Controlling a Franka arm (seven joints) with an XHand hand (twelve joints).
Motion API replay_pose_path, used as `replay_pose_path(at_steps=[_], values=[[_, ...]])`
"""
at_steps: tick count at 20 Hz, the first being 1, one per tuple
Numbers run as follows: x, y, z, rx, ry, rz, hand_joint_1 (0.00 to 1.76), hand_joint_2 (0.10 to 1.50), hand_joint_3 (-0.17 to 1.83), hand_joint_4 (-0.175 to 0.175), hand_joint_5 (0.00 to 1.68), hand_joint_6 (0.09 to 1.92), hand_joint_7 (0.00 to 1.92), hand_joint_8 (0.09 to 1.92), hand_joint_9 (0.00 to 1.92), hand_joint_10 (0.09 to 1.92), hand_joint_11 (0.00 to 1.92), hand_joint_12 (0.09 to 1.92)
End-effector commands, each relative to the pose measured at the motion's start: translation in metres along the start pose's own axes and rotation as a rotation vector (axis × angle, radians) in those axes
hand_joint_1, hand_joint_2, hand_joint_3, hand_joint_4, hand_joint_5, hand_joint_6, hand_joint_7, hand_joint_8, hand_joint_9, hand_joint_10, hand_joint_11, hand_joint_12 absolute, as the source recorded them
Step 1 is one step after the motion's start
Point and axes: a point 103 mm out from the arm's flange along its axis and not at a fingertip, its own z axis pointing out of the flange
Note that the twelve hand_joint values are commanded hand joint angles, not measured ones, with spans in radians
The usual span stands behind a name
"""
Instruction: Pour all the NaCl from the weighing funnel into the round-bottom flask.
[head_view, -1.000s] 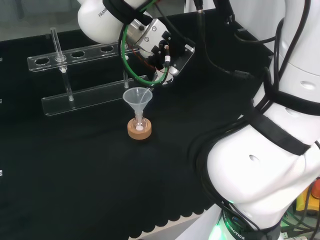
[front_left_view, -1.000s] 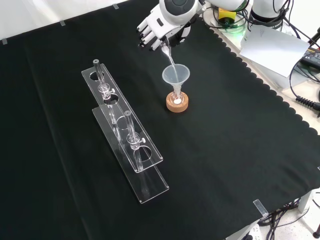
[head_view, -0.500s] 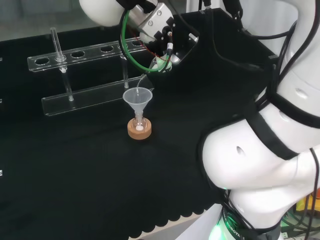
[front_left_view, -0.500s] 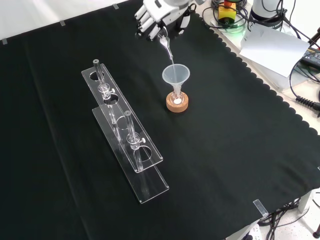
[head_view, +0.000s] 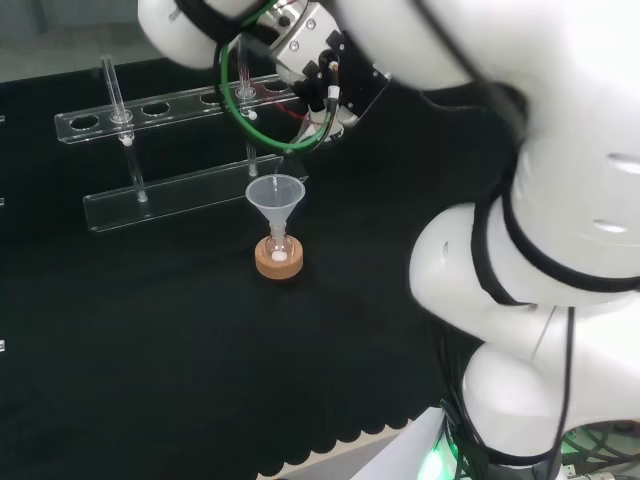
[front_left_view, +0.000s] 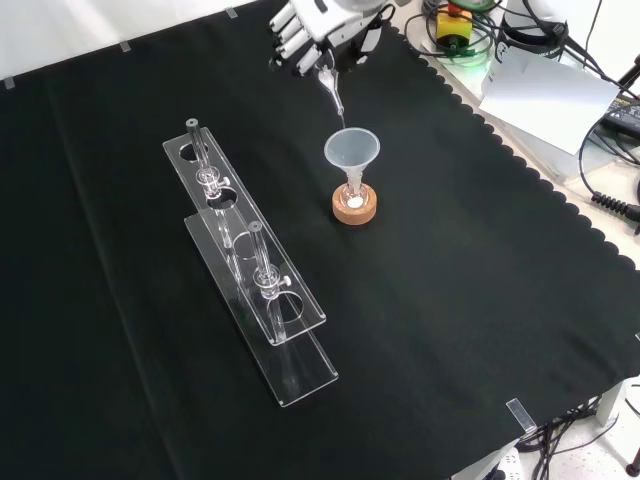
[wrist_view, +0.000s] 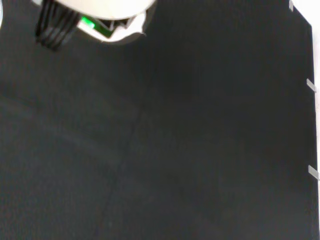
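Your black and white hand pinches the clear weighing funnel, spout at 11 o'clock above the clear plastic funnel. If you tilt now, NaCl could miss the small round-bottom flask and scatter across the tabletop.

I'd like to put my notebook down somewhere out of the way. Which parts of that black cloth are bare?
In the front view, the black cloth is bare between the funnel on its cork ring and the scalloped edge at the right. It is also bare left of the clear rack. It is crowded around the funnel, where the hand hovers.
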Motion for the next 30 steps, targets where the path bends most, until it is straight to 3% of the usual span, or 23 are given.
replay_pose_path(at_steps=[1,30], values=[[0.027,0.014,0.023,0.053,-0.035,-0.048,1.09,0.63,0.81,0.175,1.15,0.96,0.33,0.68,0.70,0.52,0.55,1.21],[0.035,0.012,0.005,0.046,-0.184,-0.053,1.09,0.63,0.81,0.175,1.15,0.96,0.33,0.67,0.69,0.52,0.55,1.21]])
